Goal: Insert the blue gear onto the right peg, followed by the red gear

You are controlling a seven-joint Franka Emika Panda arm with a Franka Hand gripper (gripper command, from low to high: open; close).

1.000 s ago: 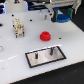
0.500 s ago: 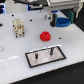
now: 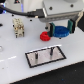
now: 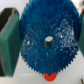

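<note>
Between the jaws, the blue gear [image 4: 47, 40] looks like speckled plastic; the red gear [image 3: 44, 36] below is smooth and glossy.

Open white bench [image 3: 15, 52] surrounds the grey black-framed rectangular plate [image 3: 46, 57]. Its two thin dark upright pins [image 3: 52, 51] stand unobstructed from above. The small red round plastic gear [image 3: 45, 36] lies beyond the plate.

I see a white table [image 3: 15, 57]. On it: a grey black-framed plate [image 3: 46, 56] at 6 o'clock, the red gear [image 3: 44, 36] near centre, a white block fixture [image 3: 18, 27] at 10 o'clock.
</note>
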